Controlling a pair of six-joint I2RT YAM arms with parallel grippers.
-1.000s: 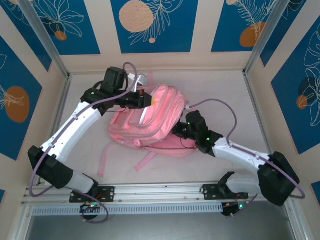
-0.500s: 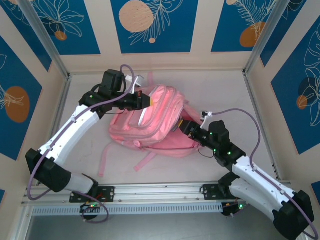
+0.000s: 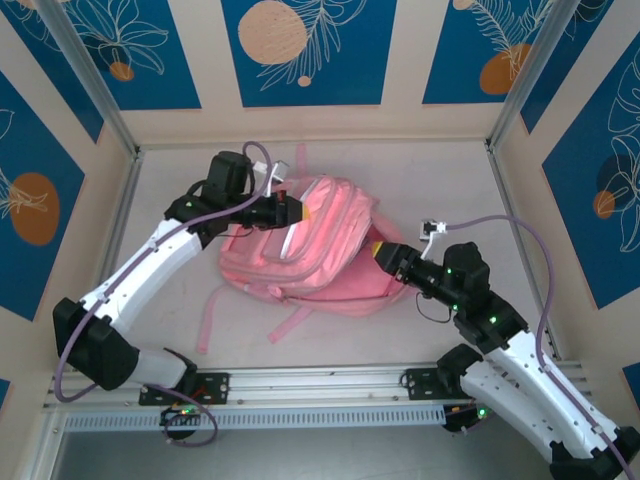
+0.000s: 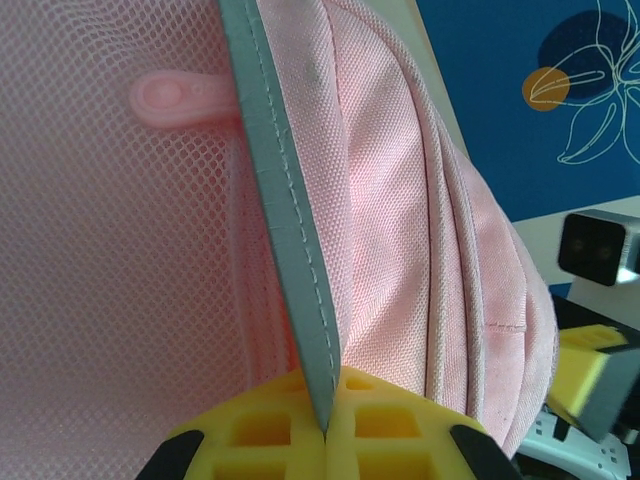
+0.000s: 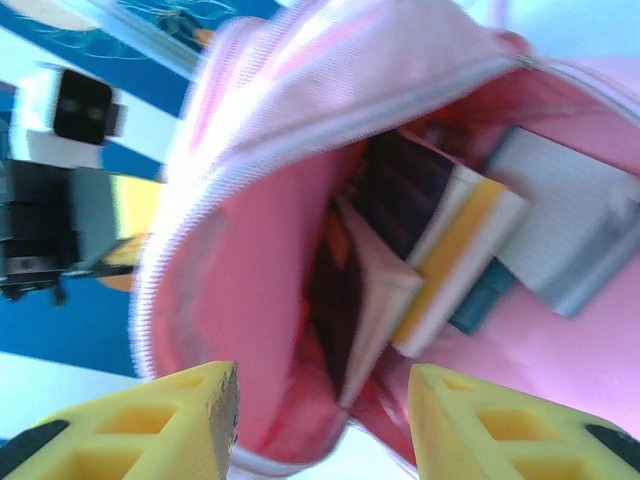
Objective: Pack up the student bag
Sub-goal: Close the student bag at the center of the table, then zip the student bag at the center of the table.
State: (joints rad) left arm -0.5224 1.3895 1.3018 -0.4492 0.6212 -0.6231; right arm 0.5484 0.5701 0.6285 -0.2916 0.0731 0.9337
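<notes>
The pink student bag lies on its side mid-table, straps trailing toward the near edge. My left gripper is at its upper left and shut on a grey-green trim edge of the bag, beside pink mesh. My right gripper is at the bag's right end, part open, its yellow fingers at the edge of the bag's mouth. Through the bag's unzipped mouth I see books stacked inside.
Aluminium frame posts and patterned walls box in the table. The bag's loose straps lie toward the near rail. Bare tabletop lies right of the bag.
My right gripper has drawn back out from the bag's right side and its arm has swung toward the near right. The left gripper has kept its hold and shifted slightly.
</notes>
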